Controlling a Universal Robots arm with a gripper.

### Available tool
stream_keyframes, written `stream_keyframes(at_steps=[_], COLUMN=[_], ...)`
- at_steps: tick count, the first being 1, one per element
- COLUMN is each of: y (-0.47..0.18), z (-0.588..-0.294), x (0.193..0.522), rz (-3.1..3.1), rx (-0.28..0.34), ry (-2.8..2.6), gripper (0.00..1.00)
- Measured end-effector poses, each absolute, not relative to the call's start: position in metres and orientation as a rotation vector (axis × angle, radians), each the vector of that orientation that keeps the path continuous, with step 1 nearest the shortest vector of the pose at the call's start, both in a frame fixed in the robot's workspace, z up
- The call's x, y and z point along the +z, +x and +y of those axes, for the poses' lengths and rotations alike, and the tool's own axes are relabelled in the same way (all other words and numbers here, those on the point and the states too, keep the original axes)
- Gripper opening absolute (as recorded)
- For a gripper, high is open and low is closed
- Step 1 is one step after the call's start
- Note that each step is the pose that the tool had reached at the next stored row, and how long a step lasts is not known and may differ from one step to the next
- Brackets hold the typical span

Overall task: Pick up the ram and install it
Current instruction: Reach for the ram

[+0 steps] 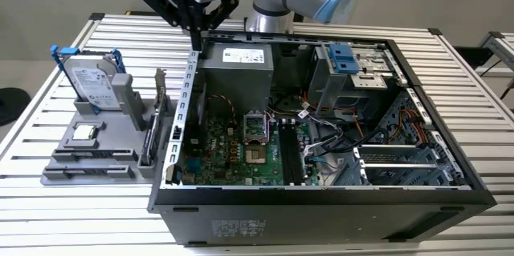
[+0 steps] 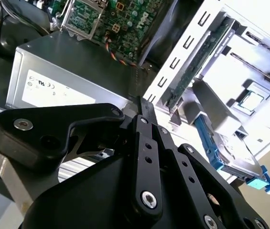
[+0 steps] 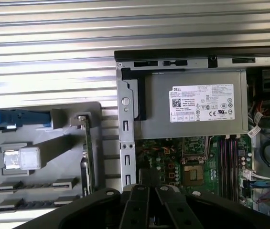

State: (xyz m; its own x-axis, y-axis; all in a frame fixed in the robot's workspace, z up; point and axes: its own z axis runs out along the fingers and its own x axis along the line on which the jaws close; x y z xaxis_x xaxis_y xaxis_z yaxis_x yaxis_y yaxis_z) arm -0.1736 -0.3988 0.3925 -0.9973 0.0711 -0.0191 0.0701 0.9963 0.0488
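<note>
Ram, as best it can be made out in the exterior view, is the dark narrow strip (image 1: 90,155) in a front slot of the grey holder (image 1: 129,141) on the exterior view's left, just beside the open computer case (image 1: 321,208); too slim to call for certain. Gripper (image 1: 197,42) hangs over the case's back corner, fingers pinched together on nothing, well apart from that strip. Hard drive (image 1: 92,84) and expansion card (image 1: 163,111) stand upright in the holder, CPU chip (image 1: 86,132) lies flat.

Second wrist view: black fingers (image 2: 144,143) meet at a point above the power supply (image 2: 68,71).

First wrist view: straight down on the motherboard (image 3: 163,162), with the memory slots (image 3: 228,162) beside the CPU socket (image 3: 194,174)
</note>
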Motion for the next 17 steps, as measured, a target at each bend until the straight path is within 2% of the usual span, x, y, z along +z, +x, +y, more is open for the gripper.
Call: stream_keyframes(at_steps=[17], y=[-0.19], z=[-0.399], x=[0.392], rz=[3.118], rx=[0.075], ry=[0.11], gripper=[0.0])
